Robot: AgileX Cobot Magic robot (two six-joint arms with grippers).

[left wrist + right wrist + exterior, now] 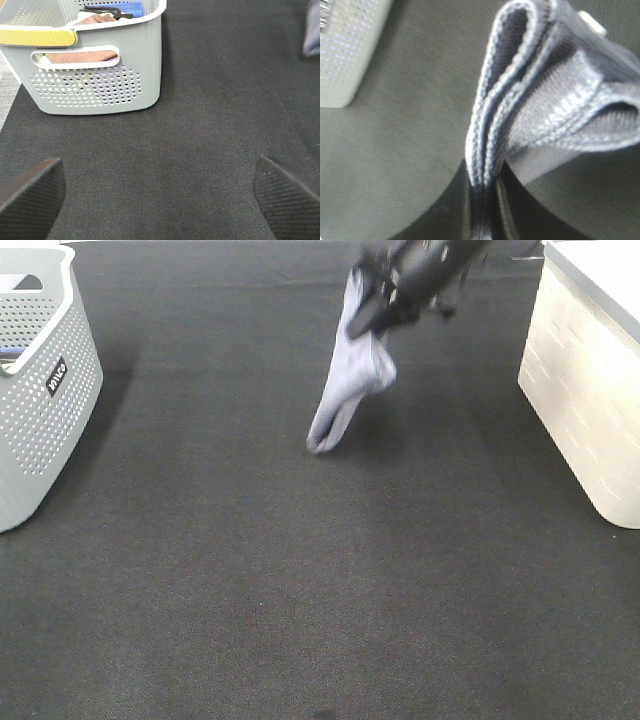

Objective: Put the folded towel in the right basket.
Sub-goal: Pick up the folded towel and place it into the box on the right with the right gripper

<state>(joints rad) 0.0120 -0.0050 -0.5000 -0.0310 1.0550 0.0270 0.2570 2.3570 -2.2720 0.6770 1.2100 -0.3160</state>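
The folded towel (350, 375), pale lavender-grey terry cloth, hangs from my right gripper (375, 315) above the dark mat, near the top middle of the exterior view. In the right wrist view its layered edges (530, 100) fill the frame, pinched between the jaws. The right basket (585, 380), a plain white bin with solid walls, stands at the right edge, apart from the towel. My left gripper (160, 200) is open and empty over bare mat; its two fingertips (30, 192) show in the left wrist view. A corner of the towel shows there too (312, 35).
A grey perforated basket (40, 390) with a black label stands at the left edge. In the left wrist view it (95, 75) holds brown and blue cloth. A dark mat (300, 580) covers the table.
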